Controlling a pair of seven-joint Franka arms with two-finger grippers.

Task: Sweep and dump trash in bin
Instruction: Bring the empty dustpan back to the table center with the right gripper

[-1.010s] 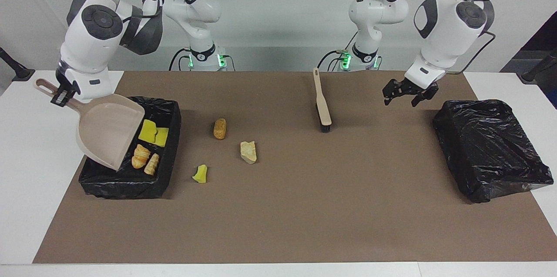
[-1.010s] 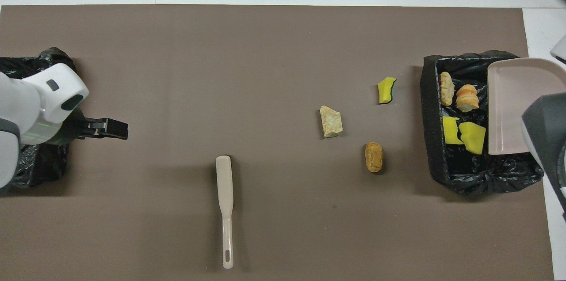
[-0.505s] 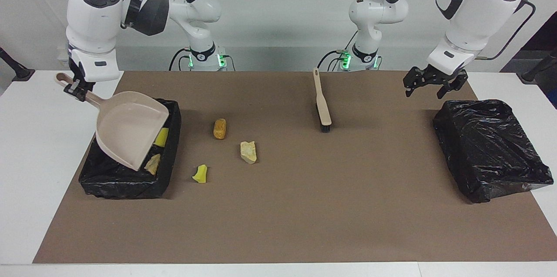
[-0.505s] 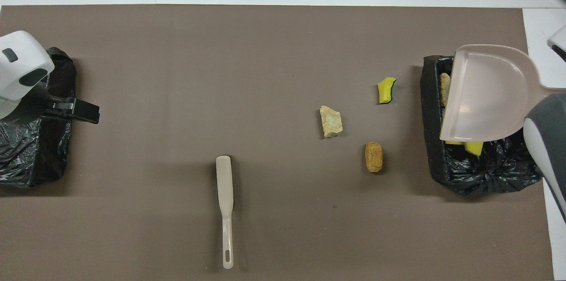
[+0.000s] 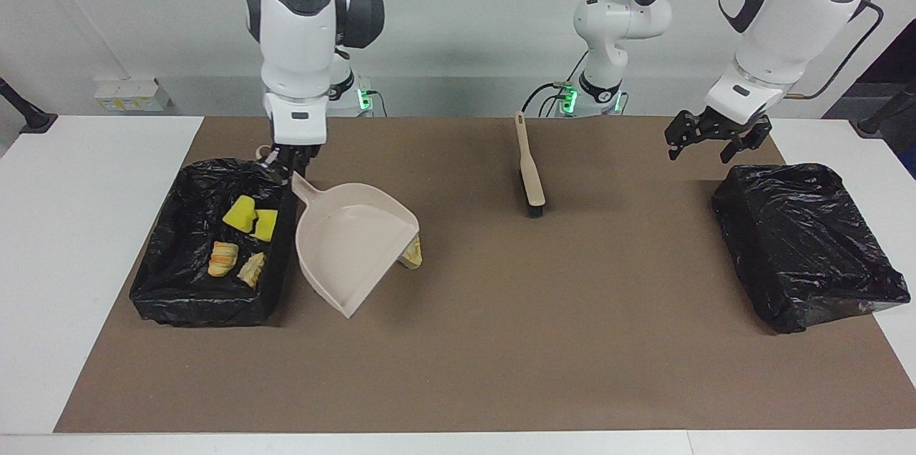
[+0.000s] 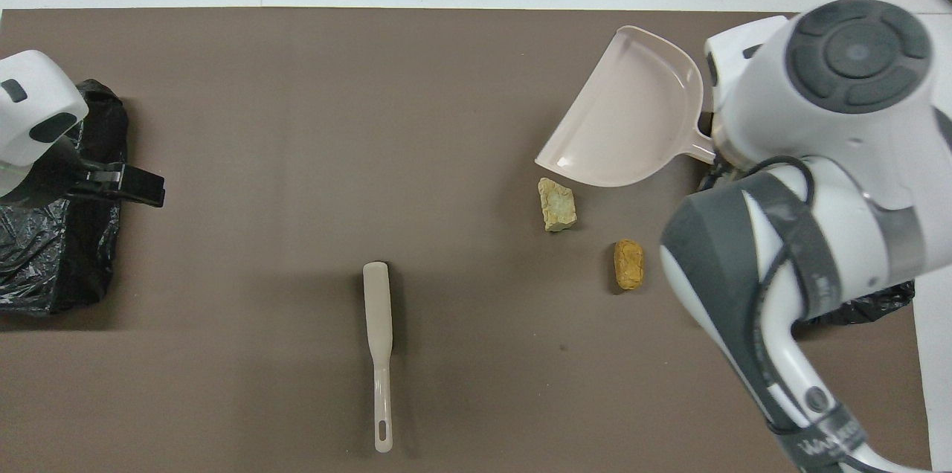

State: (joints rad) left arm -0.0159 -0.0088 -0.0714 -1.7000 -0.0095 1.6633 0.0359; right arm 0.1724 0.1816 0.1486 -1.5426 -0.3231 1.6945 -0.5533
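In the facing view, a bin lined with a black bag [image 5: 172, 297] sat toward the right arm's end of the brown mat [image 5: 501, 369]. Four bits of trash lay in it: two yellow sponge bits [image 5: 249, 217] and two tan bread lumps [image 5: 232, 263].

Just beside that bin hung the right gripper [image 5: 280, 162]. It was closed tight on the handle of the beige dustpan [image 5: 351, 240]. The dustpan was tilted, with its open mouth pointing toward the middle of the mat. The pale lump [image 5: 413, 253] peeked out right beside the dustpan's mouth. In the overhead view this pale lump [image 6: 557, 204] lay just nearer to the robots than the dustpan [image 6: 632, 116], and the orange-brown lump [image 6: 628, 264] lay a bit nearer to the robots still. In the facing view the dustpan hid the orange-brown lump. The right arm [image 6: 818, 198] covered most of the bin in the overhead view.

The brush [image 5: 530, 169] lay flat on the mat near the middle, apart from the dustpan, with its handle pointing at the robots.

The left gripper [image 5: 715, 142] hung in the air with its fingers wide open, holding nothing. It was just above the nearest edge of a second bin with a black bag [image 5: 809, 247] at the left arm's end.
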